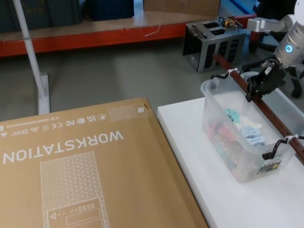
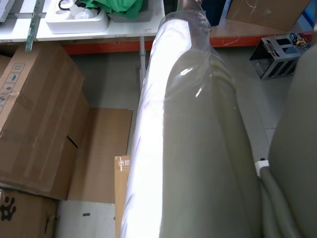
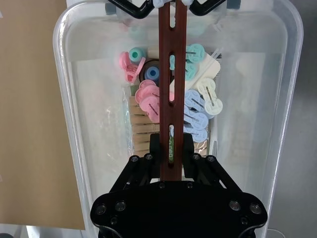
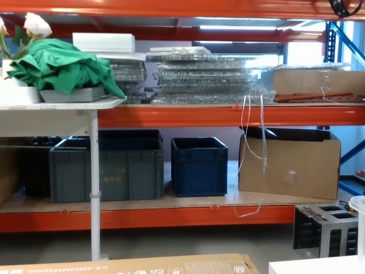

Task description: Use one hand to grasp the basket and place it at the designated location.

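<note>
Basket (image 1: 237, 137): a long tub of cloudy clear plastic with rounded corners and a rolled rim. It is on the right part of the table, its length running away from the robot.
Handle (image 1: 273, 118): a flat reddish-brown bar spanning the tub lengthwise, hung on bent black end fittings (image 1: 275, 149).
Right gripper (image 1: 256, 88): clenched on the handle toward its far half, with matte black fingers on either side of the bar.
Pegs (image 1: 247, 129): pastel plastic pieces in blue, teal and pink, heaped on the tub floor and blurred by the wall.
Table (image 1: 190, 156): smooth, matte white, with a square edge.
Cardboard box (image 1: 71, 166): a flat brown carton printed "WORKSTATION", just beside the table's left edge.
Right wrist view: looking straight down the handle (image 3: 171, 74), it shows oblong slots cut through the bar, the bolted black gripper (image 3: 171, 144) pinching it, and the pegs (image 3: 195, 106) as rounded keyhole shapes over pale wooden ones.
Chest view: an orange-beamed shelf (image 4: 188, 117) carrying dark blue crates (image 4: 199, 165).
Left wrist view: a pale rounded surface under glossy clear film (image 2: 198, 139).
</note>
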`<state>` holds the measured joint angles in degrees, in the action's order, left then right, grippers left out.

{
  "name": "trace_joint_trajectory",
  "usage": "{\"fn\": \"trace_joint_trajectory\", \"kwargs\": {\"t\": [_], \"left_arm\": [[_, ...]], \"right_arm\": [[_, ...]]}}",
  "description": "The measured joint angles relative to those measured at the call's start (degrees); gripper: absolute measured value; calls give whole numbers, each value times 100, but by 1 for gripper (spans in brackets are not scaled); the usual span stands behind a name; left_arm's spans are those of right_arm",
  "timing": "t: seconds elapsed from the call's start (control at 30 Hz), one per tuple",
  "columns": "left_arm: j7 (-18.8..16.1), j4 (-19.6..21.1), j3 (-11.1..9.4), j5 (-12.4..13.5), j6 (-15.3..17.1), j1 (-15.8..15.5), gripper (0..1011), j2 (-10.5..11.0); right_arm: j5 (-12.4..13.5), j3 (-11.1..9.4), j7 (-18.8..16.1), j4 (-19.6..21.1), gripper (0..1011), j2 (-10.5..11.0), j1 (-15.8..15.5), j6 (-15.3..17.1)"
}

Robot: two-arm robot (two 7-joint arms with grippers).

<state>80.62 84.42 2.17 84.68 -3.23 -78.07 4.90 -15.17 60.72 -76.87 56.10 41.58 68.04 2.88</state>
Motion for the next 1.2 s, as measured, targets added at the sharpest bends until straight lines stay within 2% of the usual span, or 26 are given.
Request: {"fn": "trace_joint_trajectory", "kwargs": {"t": [0.57,1.2], "left_arm": [[0,0,2,0,0,0,0,0],[0,0,3,0,0,0,0,0]], "right_arm": [[-80,-19,-74,155,240,79,256,-74],[-280,150,-152,155,240,-96,692,-612]]}}
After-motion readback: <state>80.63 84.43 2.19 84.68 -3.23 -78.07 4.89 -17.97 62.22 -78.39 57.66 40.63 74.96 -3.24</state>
